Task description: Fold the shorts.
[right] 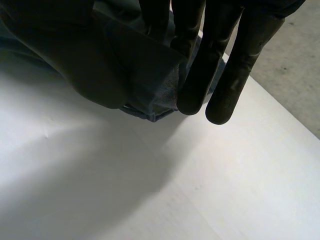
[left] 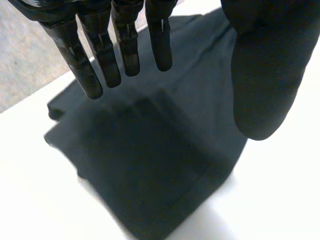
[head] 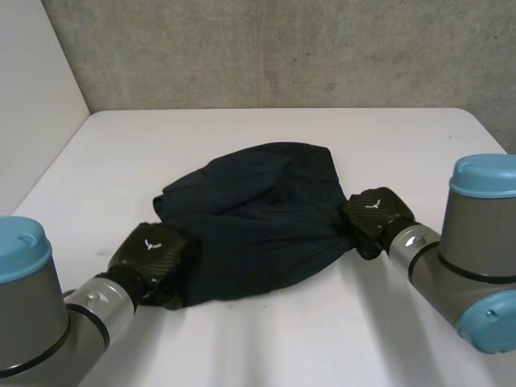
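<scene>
Head view has the dark shorts (head: 258,218) lying rumpled in the middle of the white counter (head: 266,339), with the far side bunched into loose folds. The left robot hand (head: 155,251) sits at the near left corner of the cloth. In the left wrist view its fingers (left: 102,60) are straight and set apart from the thumb, held over the fabric and gripping nothing. The right robot hand (head: 376,211) is at the cloth's right edge. In the right wrist view a hemmed edge is caught between its thumb and fingers (right: 197,85), so it appears clamped on the shorts.

The fabric looks thin, light and limp. It will likely sag and slide rather than keep a crease, so the hems and corners seem the best places to take hold. I cannot tell waistband from leg openings, and in head view the left robot hand hides the corner beneath it.
</scene>
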You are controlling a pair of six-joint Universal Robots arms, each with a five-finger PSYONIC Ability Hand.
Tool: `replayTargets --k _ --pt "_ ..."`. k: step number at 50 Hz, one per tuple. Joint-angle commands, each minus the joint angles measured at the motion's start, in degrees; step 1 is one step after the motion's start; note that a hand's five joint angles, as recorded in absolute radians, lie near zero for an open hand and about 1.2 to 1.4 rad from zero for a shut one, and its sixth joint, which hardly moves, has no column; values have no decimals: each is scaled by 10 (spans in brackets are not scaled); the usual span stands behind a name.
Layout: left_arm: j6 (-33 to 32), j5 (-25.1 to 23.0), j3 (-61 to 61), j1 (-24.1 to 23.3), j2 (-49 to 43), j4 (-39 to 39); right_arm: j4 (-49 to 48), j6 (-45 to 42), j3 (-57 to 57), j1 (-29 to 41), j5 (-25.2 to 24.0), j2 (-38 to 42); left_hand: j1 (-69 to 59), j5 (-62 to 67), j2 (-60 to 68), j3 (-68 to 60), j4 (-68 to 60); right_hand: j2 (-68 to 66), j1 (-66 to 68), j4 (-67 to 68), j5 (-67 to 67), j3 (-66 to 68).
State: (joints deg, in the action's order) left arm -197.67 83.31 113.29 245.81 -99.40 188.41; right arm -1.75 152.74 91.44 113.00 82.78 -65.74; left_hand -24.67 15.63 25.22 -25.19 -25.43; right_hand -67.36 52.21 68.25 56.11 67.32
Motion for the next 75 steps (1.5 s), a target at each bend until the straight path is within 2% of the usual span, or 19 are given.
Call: replayTargets --k 1,15,22,26,31,34,37,42,47,51,55,59,65,71,75 --pt "-2 3 -1 2 -40 16 0 -2 22 -22 -10 -24 -7 -3 1 -2 1 -126 278 117 139 127" --pt "-26 5 -26 -1 -112 47 -4 0 38 -23 -21 -24 -2 -8 -4 3 6 -126 278 117 139 127" --pt "-58 17 -26 -1 -123 79 -5 0 40 -23 -20 -23 -69 59 64 -64 -61 -126 278 117 139 127" --pt "-71 19 -27 -1 -135 92 -6 0 41 -23 -20 -23 -160 150 154 -155 -152 -126 278 117 139 127" --pt "-72 19 -29 -2 -137 92 -6 -2 44 -23 -20 -23 -499 489 493 -494 -491 -126 278 117 139 127" --pt "-72 19 -29 -2 -128 86 -2 -6 44 -23 -20 -26 -553 544 548 -548 -546 -126 278 117 139 127" --pt "-71 19 -31 -2 -78 78 5 -12 38 -23 -18 -38 -553 544 548 -548 -546 -126 278 117 139 127" --pt "-68 19 -49 -7 34 29 72 -58 9 -23 -18 -127 -553 544 548 -548 -546 -126 278 117 139 127" --pt "-63 17 -115 -1 186 -25 134 -89 -58 -24 -17 -187 -553 544 548 -548 -546 -126 278 117 139 127" --pt "-62 16 -168 -2 234 -51 201 -98 -130 -25 -17 -214 -553 544 548 -548 -546 -126 278 117 139 127" --pt "-62 15 -206 -1 232 -72 264 -105 -194 -23 -19 -215 -553 544 548 -548 -546 -126 278 117 139 127" --pt "-62 15 -222 -2 200 -75 289 -111 -226 -21 -19 -207 -553 544 548 -548 -546 -126 278 117 139 127" --pt "-63 15 -235 -5 85 -73 290 -113 -250 -18 -12 -108 -553 544 548 -548 -546 -126 278 117 139 127" --pt "-67 21 -326 -9 -105 -31 281 -111 -301 -14 -3 2 -553 544 548 -548 -546 -126 278 117 139 127" --pt "-67 19 -437 -6 -210 -9 242 -106 -374 -9 30 91 -553 544 548 -548 -546 -126 278 117 139 127"
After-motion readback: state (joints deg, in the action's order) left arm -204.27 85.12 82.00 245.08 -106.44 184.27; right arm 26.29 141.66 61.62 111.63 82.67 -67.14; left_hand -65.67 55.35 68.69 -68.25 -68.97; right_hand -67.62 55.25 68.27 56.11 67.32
